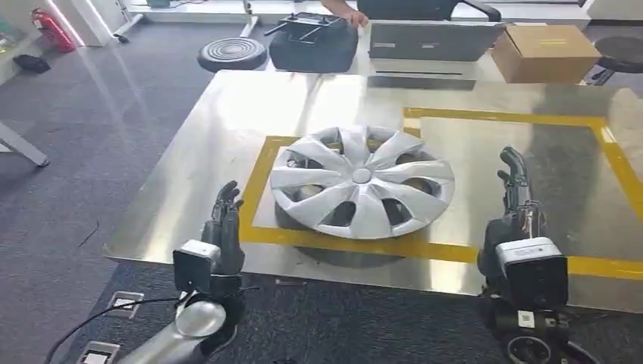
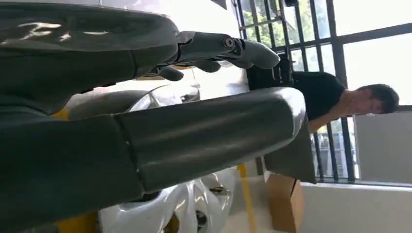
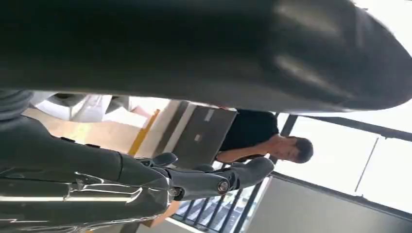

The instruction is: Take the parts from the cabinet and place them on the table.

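Observation:
A silver hubcap (image 1: 362, 180) with curved spokes lies flat on the shiny metal table (image 1: 227, 136), across the yellow tape square (image 1: 261, 168). My left hand (image 1: 224, 224) stands open at the table's near edge, a little to the left of the hubcap and apart from it. My right hand (image 1: 517, 189) is open too, fingers straight and pointing away, well to the right of the hubcap. Part of the hubcap's rim (image 2: 165, 208) appears past the left thumb (image 2: 204, 131) in the left wrist view. Both hands hold nothing.
At the table's far side stand a grey case (image 1: 432, 42), a cardboard box (image 1: 544, 51) and a dark bag (image 1: 312, 42). A person (image 3: 265, 138) in black stands beyond them. A round stool (image 1: 231, 53) and grey carpet lie to the left.

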Available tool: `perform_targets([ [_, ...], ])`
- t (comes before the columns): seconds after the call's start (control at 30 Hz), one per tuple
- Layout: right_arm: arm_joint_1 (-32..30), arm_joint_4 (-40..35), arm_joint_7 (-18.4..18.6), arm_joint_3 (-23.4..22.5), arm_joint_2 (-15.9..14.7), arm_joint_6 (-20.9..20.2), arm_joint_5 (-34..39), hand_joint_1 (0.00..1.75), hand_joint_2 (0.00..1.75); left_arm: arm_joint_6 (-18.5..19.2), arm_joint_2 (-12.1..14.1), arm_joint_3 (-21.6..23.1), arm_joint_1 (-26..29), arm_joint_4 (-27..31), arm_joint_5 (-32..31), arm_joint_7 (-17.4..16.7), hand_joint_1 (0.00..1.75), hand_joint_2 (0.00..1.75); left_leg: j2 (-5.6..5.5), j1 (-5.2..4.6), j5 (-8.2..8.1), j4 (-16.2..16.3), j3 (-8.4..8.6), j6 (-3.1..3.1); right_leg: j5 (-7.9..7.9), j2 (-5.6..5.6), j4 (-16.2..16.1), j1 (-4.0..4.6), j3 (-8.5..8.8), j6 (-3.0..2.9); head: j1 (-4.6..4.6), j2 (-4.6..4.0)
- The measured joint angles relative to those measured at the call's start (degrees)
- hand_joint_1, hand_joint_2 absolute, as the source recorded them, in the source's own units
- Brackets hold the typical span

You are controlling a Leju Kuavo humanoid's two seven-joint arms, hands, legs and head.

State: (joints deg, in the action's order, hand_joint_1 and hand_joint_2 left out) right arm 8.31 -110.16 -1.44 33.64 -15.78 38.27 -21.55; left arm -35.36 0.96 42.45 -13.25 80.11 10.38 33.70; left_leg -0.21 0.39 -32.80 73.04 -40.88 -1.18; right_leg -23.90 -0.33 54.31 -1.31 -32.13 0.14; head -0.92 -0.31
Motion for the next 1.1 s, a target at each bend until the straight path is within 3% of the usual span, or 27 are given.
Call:
perform_targets([
  [0.03,0.07,0.09,-0.04,0.09,0.0,0.0,0.04,0.0,0.0,-0.02,0.07,0.0,-0.02,0.0,-0.02,-0.02,0.0,0.0,0.01,0.13,1.78,-3.25,2.03,0.05,0.26,0.01,0.01,-0.02,-0.31,0.13,-0.2,0.0],
  [0.1,0.25,0.11,-0.09,0.26,0.07,0.0,0.13,0.0,0.0,-0.04,0.09,0.0,-0.14,0.02,-0.09,-0.04,0.0,0.0,0.01,0.19,5.89,-14.16,8.7,0.33,0.69,0.06,0.04,-0.09,-0.68,0.57,-0.57,0.0],
  [0.13,0.43,0.11,-0.13,0.35,0.13,0.0,0.13,0.0,0.0,-0.04,0.09,-0.02,-0.25,0.09,-0.11,-0.04,0.0,0.0,-0.03,0.13,5.97,-18.04,11.03,0.57,0.87,0.1,0.13,0.06,-0.79,0.91,-0.85,0.0],
  [0.17,0.61,0.17,-0.15,0.39,0.13,0.0,0.2,0.0,0.0,-0.04,0.09,-0.02,-0.32,0.22,-0.15,-0.07,0.0,0.0,-0.02,-0.07,6.38,-18.77,10.77,0.94,1.05,0.17,0.31,0.31,-1.16,1.21,-1.03,0.0],
  [0.23,0.74,0.3,-0.17,0.52,0.13,0.0,0.7,0.0,0.0,-0.04,0.11,-0.04,-0.23,0.31,-0.17,-0.07,0.0,0.0,-0.06,-0.27,6.64,-18.5,10.44,1.42,1.52,0.15,0.11,0.23,-1.21,1.93,-0.31,0.0],
  [0.27,0.73,0.33,-0.17,0.59,0.13,0.0,0.72,0.0,0.0,-0.07,0.13,-0.04,-0.21,0.33,-0.17,-0.07,0.0,0.0,-0.05,-0.41,6.92,-18.62,10.4,1.84,1.75,0.14,0.03,0.09,-1.21,2.33,-0.2,-0.02],
  [0.3,0.73,0.33,-0.2,0.66,0.2,0.0,0.72,0.0,0.0,-0.04,0.13,-0.04,-0.24,0.39,-0.17,-0.07,0.0,0.0,0.1,0.04,7.52,-19.21,10.35,2.65,1.35,0.14,0.37,-0.17,-1.52,2.57,-0.24,-0.02],
  [0.33,0.75,0.35,-0.2,0.7,0.24,0.0,0.74,0.0,0.0,-0.06,0.11,-0.04,-0.27,0.46,-0.17,-0.07,0.0,0.0,0.17,-0.09,7.82,-19.28,10.18,2.83,-0.46,0.18,1.8,-0.19,-2.5,2.71,-0.18,0.0],
  [0.4,0.78,0.5,-0.2,0.63,0.22,0.0,0.74,0.0,0.0,-0.04,0.13,-0.04,-0.18,0.46,-0.17,-0.07,0.0,0.0,0.22,-0.22,8.32,-19.26,9.52,3.43,-7.01,0.2,11.41,-0.16,-5.55,2.97,1.05,-0.02],
  [0.43,0.75,0.57,-0.2,0.68,0.22,0.0,0.74,0.0,0.0,-0.07,0.13,-0.04,-0.11,0.46,-0.18,-0.07,0.0,0.0,0.24,-0.37,8.56,-19.21,9.13,3.54,-9.17,0.19,16.08,-0.17,-6.98,3.09,1.42,-0.02],
  [0.47,0.75,0.66,-0.2,0.72,0.24,0.0,0.74,0.0,0.0,-0.07,0.13,-0.04,-0.06,0.46,-0.17,-0.07,0.0,0.0,0.25,-0.5,8.81,-19.13,8.75,3.59,-10.18,0.18,18.93,-0.18,-7.57,3.13,1.62,0.0],
  [0.5,0.75,0.79,-0.17,0.72,0.22,0.0,0.74,0.0,0.0,-0.04,0.15,-0.04,0.0,0.46,-0.17,-0.09,0.0,0.0,0.24,-0.62,9.03,-19.1,8.41,3.58,-9.66,0.18,18.84,-0.17,-6.77,3.06,1.86,-0.02],
  [0.53,0.76,0.85,-0.17,0.72,0.22,0.0,0.74,0.0,0.0,-0.07,0.15,-0.04,0.0,0.46,-0.17,-0.09,0.0,0.0,0.22,-0.73,9.2,-19.05,8.2,3.53,-8.17,0.18,16.27,-0.14,-4.79,2.86,2.06,0.0],
  [0.6,0.81,0.9,-0.2,0.72,0.22,0.0,0.74,0.0,0.0,-0.06,0.13,-0.04,-0.02,0.46,-0.17,-0.09,0.0,0.0,0.18,-0.95,9.43,-18.86,8.05,3.42,-3.92,0.2,5.52,0.23,2.01,2.04,2.49,-0.02],
  [0.63,0.94,0.9,-0.2,0.7,0.24,0.0,0.74,0.0,0.0,-0.04,0.13,-0.04,-0.02,0.46,-0.18,-0.09,0.0,0.0,0.22,-0.9,9.49,-18.81,7.98,3.33,-4.21,0.15,1.25,0.39,4.22,1.38,2.58,0.0],
  [0.67,1.01,0.9,-0.2,0.72,0.24,0.0,0.74,0.0,0.0,-0.04,0.13,-0.04,-0.11,0.46,-0.17,-0.09,0.0,0.0,0.19,-1.22,9.72,-18.65,7.62,2.99,-4.11,0.17,-0.05,0.59,5.76,1.35,2.41,0.0],
  [0.77,1.09,0.9,-0.26,0.72,0.24,0.0,0.74,0.0,0.0,-0.07,0.13,-0.04,-0.04,0.48,-0.26,-0.11,0.0,0.0,0.3,-0.88,10.87,-18.92,7.44,1.8,-3.65,0.23,-0.5,0.94,5.32,1.02,2.51,0.0],
  [0.8,1.09,0.9,-0.24,0.74,0.26,0.0,0.74,0.0,0.0,-0.15,0.17,-0.04,-0.07,0.5,-0.35,-0.22,0.0,0.0,0.23,-1.3,10.54,-18.78,7.09,1.39,-2.91,0.05,-1.37,0.12,5.35,0.55,2.47,-0.02],
  [0.83,1.21,0.9,-0.22,0.83,0.33,0.0,0.74,0.0,0.0,-0.22,0.2,-0.06,-0.09,0.52,-0.44,-0.31,0.0,0.0,0.04,-1.05,8.88,-17.49,6.55,0.9,-2.34,-0.14,-1.58,0.09,4.93,0.35,2.15,0.0],
  [0.87,1.34,0.9,-0.17,0.9,0.42,0.0,0.74,0.0,0.0,-0.22,0.22,-0.07,-0.11,0.59,-0.46,-0.42,0.0,0.0,0.03,-0.85,5.91,-13.98,4.89,0.62,-1.97,-0.22,-1.56,0.06,4.23,-0.14,1.48,-0.02],
  [0.93,1.34,0.92,-0.02,1.07,0.48,0.02,0.74,0.0,0.0,-0.35,0.26,-0.07,0.14,0.61,-0.59,-0.72,0.0,0.0,0.04,-0.35,0.53,-4.37,1.03,0.06,-1.17,-0.27,-1.47,0.17,2.93,-0.31,0.74,0.0],
  [0.97,1.34,0.94,0.04,1.11,0.48,0.02,0.74,0.0,0.0,-0.39,0.33,-0.07,0.29,0.61,-0.59,-0.85,0.0,0.0,0.04,-0.17,-0.64,-0.86,-0.16,-0.2,-0.75,-0.27,-1.41,0.17,2.24,-0.28,0.64,0.0],
  [1.0,1.34,1.0,0.15,1.14,0.48,0.02,0.74,0.0,0.0,-0.42,0.39,-0.07,0.39,0.61,-0.61,-0.9,0.0,0.0,0.04,0.01,-0.18,-0.07,-0.03,-0.37,-0.38,-0.27,-1.28,0.16,1.62,-0.22,0.44,0.0],
  [1.03,1.34,1.03,0.15,1.2,0.5,0.04,0.7,0.0,0.0,-0.42,0.46,-0.07,0.41,0.61,-0.63,-0.9,0.0,0.0,0.05,0.14,1.35,-1.79,1.4,-0.44,-0.07,-0.25,-1.11,0.14,1.05,-0.12,0.22,-0.02],
  [1.07,1.34,1.03,0.15,1.33,0.5,0.04,0.7,0.0,0.0,-0.41,0.48,-0.07,0.41,0.63,-0.65,-0.9,0.0,0.0,0.06,0.22,3.48,-5.69,3.97,-0.43,0.15,-0.22,-0.95,0.1,0.57,0.06,-0.08,0.0],
  [1.1,1.34,1.03,0.15,1.4,0.5,0.07,0.7,0.0,0.0,-0.39,0.48,-0.07,0.4,0.68,-0.68,-0.9,0.0,0.0,0.06,0.29,5.59,-11.64,7.79,-0.29,0.37,-0.16,-0.78,0.03,0.21,0.3,-0.33,0.0],
])
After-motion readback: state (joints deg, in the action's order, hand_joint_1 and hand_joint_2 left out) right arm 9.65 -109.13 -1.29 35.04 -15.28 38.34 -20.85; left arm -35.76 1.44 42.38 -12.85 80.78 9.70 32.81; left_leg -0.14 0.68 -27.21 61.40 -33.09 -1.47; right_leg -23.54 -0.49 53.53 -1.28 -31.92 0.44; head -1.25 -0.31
